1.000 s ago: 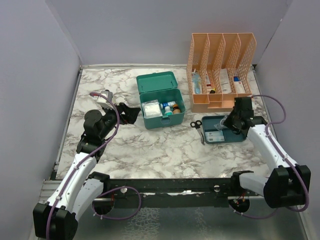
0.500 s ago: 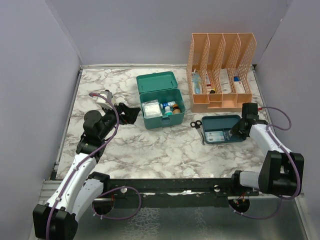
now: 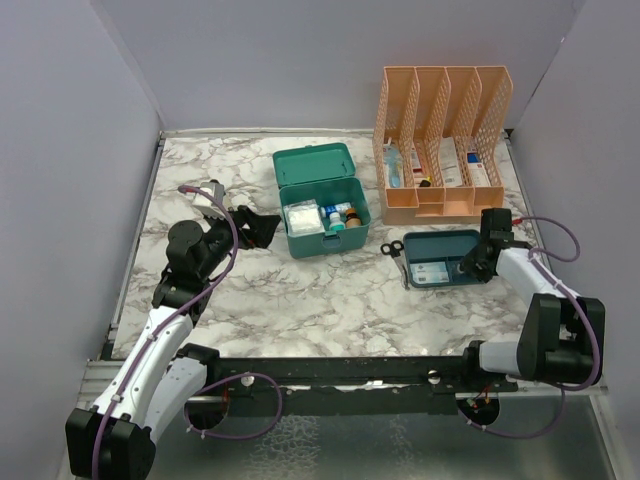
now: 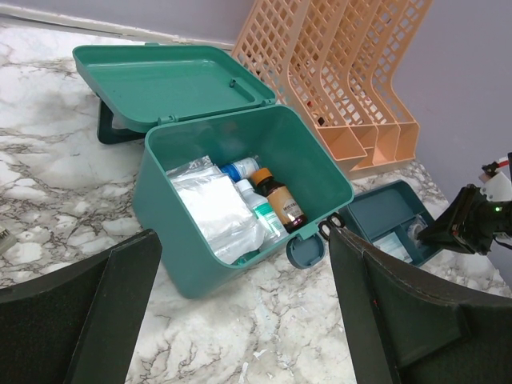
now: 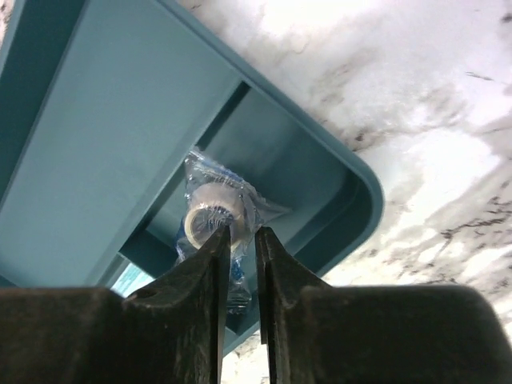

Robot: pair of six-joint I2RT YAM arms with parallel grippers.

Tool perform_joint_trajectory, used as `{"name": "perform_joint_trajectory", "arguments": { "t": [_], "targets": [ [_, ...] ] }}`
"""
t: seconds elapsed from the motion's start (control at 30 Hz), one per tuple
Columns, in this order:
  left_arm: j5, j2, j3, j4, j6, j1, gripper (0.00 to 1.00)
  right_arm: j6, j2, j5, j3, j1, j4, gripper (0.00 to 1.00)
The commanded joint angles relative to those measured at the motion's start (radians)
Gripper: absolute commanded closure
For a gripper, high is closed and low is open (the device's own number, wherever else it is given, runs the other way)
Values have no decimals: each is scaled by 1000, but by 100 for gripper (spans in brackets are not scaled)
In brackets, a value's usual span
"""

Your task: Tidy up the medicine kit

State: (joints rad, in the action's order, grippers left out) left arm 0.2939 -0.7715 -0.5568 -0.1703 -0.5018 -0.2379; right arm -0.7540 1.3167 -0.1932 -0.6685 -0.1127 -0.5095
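Jaws of the right gripper (image 5: 240, 234) stand only a narrow slit apart, their tips at the clear wrapper of a small bagged roll (image 5: 212, 220). I cannot tell whether they nip the plastic or merely touch it. The roll lies in an end compartment of the dark-blue compartment tray (image 3: 440, 245), the end farthest from the medicine kit (image 3: 330, 243). The kit sits open on the counter (image 3: 330, 300), lid tipped back, with bottles and white packets inside. From these jaws it lies to the left, past the whole tray and the black scissors (image 3: 392, 249). The tray's long axis points roughly at it, so carrying the roll over would likely mean a sweep along the tray. The left gripper (image 3: 258, 226) is far nearer, just beside the kit's left wall, jaws spread wide and empty.
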Motion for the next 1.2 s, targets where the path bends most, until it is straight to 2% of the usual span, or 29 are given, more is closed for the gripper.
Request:
{"name": "perform_joint_trajectory", "arguments": {
  "t": [0.0, 0.2, 0.4, 0.6, 0.83, 0.97, 1.17],
  "targets": [
    [-22, 4, 8, -10, 3, -4, 11, -49, -58, -142, -30, -4, -55, 78],
    [-22, 5, 8, -12, 3, -3, 11, -11, -104, -135, -36, -4, -60, 75],
    [-21, 7, 8, -10, 1, -3, 11, 118, -94, 34, -55, -2, -12, 74],
    [-17, 8, 8, -15, 2, -3, 11, 213, -172, 195, -45, 13, 38, 68],
    [-6, -1, 11, -22, -4, -3, 11, 219, -183, 209, -45, 63, 15, 66],
    [-5, -5, 11, -24, -4, -3, 11, 197, -138, 148, -26, 68, 14, 63],
    [-7, -6, 13, -20, -5, -3, 11, 162, -43, 179, 3, 68, 67, 63]
  ]
}}
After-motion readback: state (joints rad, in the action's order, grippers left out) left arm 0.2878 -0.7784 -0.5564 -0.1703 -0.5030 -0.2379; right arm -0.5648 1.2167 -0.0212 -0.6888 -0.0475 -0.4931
